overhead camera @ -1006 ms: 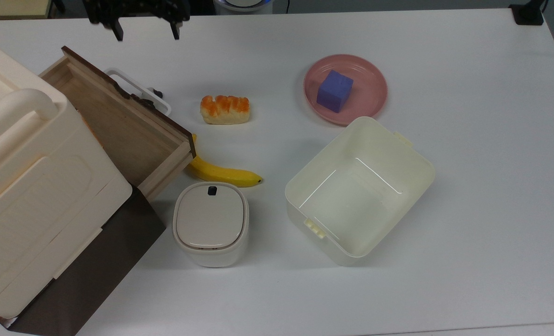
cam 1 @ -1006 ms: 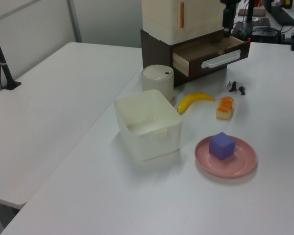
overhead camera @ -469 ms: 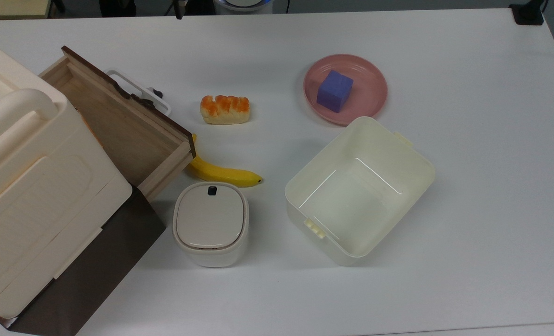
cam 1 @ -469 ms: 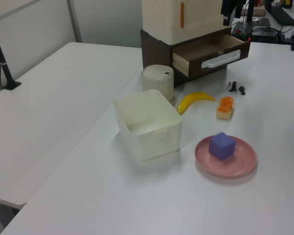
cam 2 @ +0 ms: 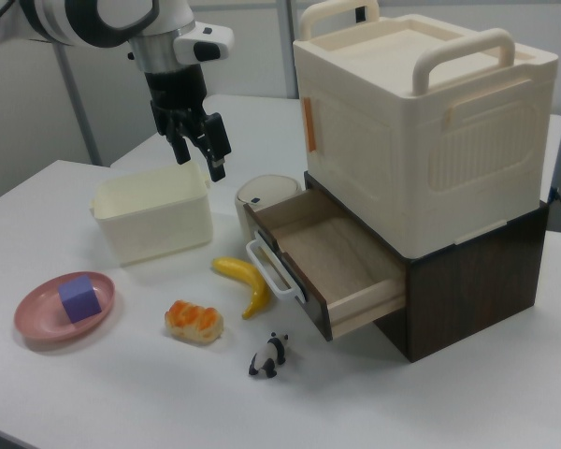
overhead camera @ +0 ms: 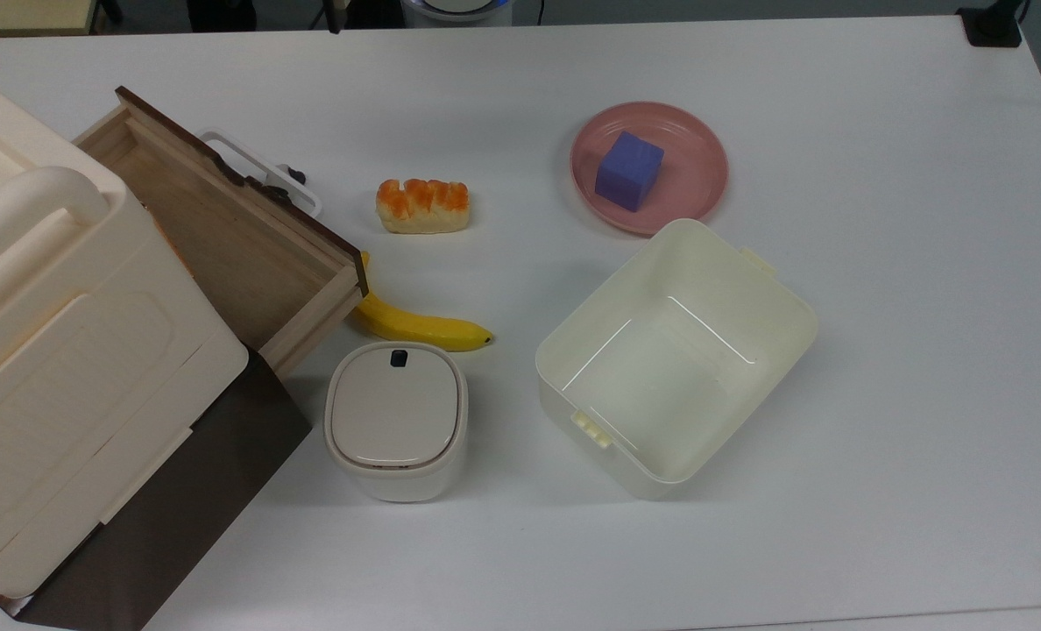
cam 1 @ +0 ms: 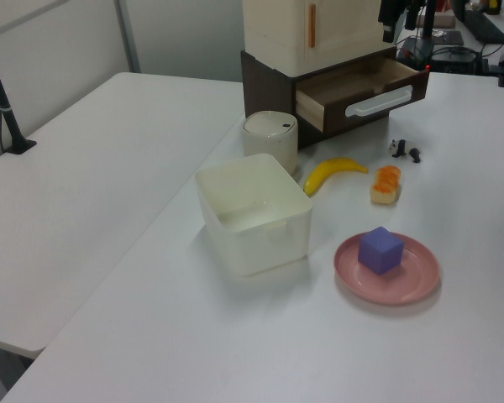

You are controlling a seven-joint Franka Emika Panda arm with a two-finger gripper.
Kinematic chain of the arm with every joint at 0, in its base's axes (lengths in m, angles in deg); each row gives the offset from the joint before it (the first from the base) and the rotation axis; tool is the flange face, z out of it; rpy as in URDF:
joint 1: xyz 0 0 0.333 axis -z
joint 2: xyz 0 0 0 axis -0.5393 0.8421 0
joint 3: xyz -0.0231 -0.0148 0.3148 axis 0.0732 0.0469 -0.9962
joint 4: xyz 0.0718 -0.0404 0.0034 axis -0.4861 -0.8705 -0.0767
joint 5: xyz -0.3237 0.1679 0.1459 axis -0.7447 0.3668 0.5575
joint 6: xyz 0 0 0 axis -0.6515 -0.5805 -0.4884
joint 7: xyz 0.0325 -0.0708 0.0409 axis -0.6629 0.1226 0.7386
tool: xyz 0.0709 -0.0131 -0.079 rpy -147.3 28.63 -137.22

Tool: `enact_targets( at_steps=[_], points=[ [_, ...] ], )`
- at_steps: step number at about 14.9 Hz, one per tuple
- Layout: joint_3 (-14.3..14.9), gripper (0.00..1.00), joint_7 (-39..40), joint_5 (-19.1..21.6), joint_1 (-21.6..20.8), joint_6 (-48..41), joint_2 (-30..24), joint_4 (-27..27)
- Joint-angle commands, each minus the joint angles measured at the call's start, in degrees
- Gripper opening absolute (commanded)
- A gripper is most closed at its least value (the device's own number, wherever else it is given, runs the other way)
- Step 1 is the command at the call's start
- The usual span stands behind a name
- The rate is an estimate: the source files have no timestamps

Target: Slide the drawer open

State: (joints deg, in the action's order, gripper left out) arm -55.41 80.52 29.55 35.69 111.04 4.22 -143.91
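Drawer pulled out of dark cabinet, pale inside bare, white handle facing out; cream box sits on cabinet; banana lies just beside drawer front, panda figure near on bench; pincer hangs well above bench, apart from drawer, fingers spread, pinching nothing; cube on pink plate.

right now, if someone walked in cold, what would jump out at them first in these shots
Probably the big cream lidded box on the dark cabinet, with the drawer below it pulled well out and empty. Next, the gripper hanging open high in the air, clear of everything. Then the colours on the white table: a purple cube on a pink plate, and a banana by the drawer's corner.
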Motion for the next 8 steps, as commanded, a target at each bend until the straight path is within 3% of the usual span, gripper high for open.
enact_targets(
  at_steps=[1,8],
  points=[
    [2.3,1.00,-2.3,0.6,-2.4,1.1,-1.4,-1.6],
    [1.4,1.00,-1.7,0.7,-2.2,1.6,-1.1,-1.8]
  ],
)
